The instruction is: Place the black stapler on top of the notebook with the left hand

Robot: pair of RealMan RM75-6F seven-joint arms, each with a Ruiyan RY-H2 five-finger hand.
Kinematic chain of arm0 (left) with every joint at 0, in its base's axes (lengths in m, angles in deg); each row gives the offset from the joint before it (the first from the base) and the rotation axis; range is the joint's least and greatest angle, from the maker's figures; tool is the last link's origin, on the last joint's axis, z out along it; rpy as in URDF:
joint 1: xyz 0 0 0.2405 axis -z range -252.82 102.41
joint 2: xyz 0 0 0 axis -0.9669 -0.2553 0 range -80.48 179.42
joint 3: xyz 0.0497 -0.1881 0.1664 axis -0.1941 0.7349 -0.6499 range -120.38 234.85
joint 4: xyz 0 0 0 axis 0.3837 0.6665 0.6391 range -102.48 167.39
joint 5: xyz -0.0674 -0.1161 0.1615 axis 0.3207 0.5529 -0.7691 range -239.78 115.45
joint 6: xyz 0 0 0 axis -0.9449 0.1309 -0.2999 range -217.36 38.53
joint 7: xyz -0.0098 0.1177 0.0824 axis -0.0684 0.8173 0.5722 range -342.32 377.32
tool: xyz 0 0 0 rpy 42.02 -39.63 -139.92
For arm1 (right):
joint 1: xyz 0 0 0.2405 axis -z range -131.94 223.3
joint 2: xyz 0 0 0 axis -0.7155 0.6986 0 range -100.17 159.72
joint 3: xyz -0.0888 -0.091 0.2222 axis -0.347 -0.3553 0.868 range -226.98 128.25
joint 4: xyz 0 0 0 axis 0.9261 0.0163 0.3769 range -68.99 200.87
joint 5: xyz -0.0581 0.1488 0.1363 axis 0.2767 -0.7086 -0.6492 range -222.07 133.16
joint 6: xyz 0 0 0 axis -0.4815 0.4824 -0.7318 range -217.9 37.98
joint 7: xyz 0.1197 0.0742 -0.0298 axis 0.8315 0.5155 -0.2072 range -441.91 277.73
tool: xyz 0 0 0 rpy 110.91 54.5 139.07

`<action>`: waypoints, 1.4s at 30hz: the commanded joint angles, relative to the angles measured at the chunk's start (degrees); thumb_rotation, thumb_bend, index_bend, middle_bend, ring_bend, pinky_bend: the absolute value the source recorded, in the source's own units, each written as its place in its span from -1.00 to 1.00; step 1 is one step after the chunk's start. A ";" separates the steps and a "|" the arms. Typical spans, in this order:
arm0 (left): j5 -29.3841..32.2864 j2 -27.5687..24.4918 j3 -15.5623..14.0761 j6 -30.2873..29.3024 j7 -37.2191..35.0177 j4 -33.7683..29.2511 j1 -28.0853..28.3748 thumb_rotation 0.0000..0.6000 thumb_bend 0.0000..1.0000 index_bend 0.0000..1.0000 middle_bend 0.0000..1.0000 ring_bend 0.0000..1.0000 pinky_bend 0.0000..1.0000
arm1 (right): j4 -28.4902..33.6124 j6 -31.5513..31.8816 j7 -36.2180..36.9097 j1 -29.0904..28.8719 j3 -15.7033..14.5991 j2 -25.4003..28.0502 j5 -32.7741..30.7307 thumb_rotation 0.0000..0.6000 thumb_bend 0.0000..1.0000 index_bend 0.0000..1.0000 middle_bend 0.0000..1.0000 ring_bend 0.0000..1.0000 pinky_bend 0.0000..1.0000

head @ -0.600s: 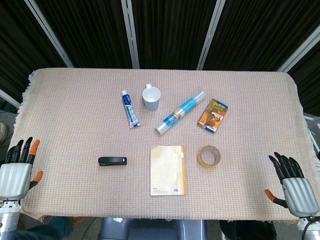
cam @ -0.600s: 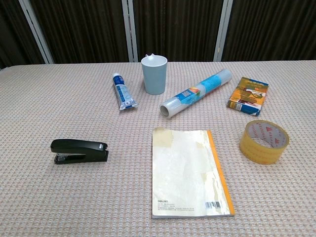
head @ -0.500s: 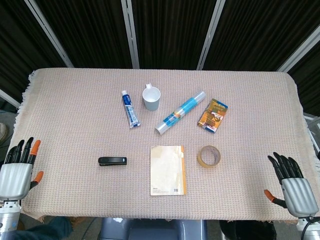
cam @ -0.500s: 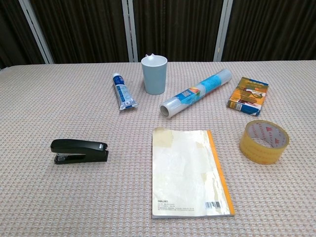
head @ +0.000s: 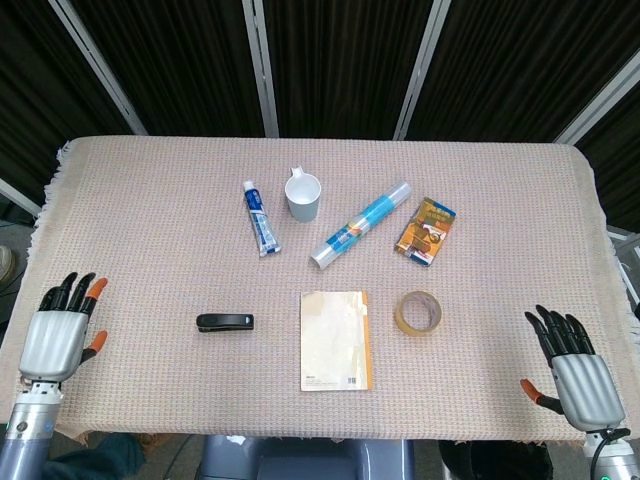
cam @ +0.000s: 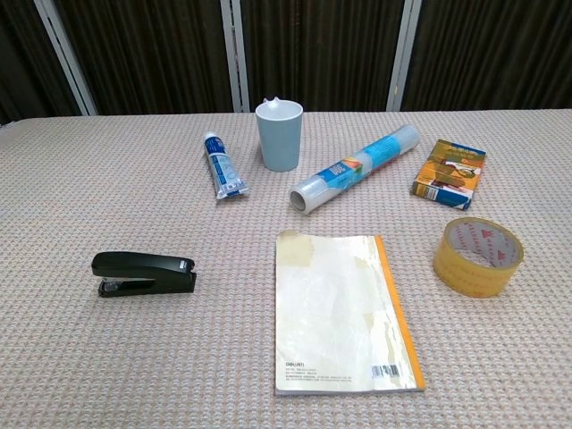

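The black stapler (head: 225, 322) (cam: 143, 273) lies flat on the woven cloth, left of centre near the front. To its right lies the notebook (head: 336, 339) (cam: 343, 313), cream cover with an orange spine, nothing on it. My left hand (head: 60, 335) hovers at the table's front left corner, fingers spread and empty, well left of the stapler. At the front right corner my right hand (head: 575, 373) is held open and empty too. Neither hand shows in the chest view.
Behind the stapler and notebook lie a toothpaste tube (head: 261, 217), a pale blue cup (head: 303, 195), a clear film roll (head: 361, 224) and a small snack box (head: 425, 230). A tape roll (head: 418, 312) sits just right of the notebook.
My left hand has moved right and forward, onto the table's front left corner. My right hand has shifted slightly left. The objects have not moved.
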 commanded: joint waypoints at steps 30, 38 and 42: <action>2.71 18.53 -1.36 15.53 6.38 10.75 13.17 1.00 -0.58 -0.54 -0.47 -0.56 -0.35 | 0.65 2.09 -0.69 1.00 0.56 0.02 -0.50 1.00 -0.69 -1.00 -1.00 -1.00 -1.00; 2.04 22.21 -0.70 14.64 8.17 15.37 14.67 1.00 -0.55 -0.38 -0.40 -0.52 -0.36 | 0.64 2.02 -0.04 1.05 0.63 0.49 -0.78 1.00 -0.69 -1.00 -1.00 -1.00 -1.00; 2.03 24.02 -0.41 15.05 6.90 17.11 15.53 1.00 -0.53 -0.37 -0.38 -0.51 -0.36 | 0.61 1.95 -0.82 1.16 0.29 0.28 -0.36 1.00 -0.69 -1.00 -1.00 -1.00 -1.00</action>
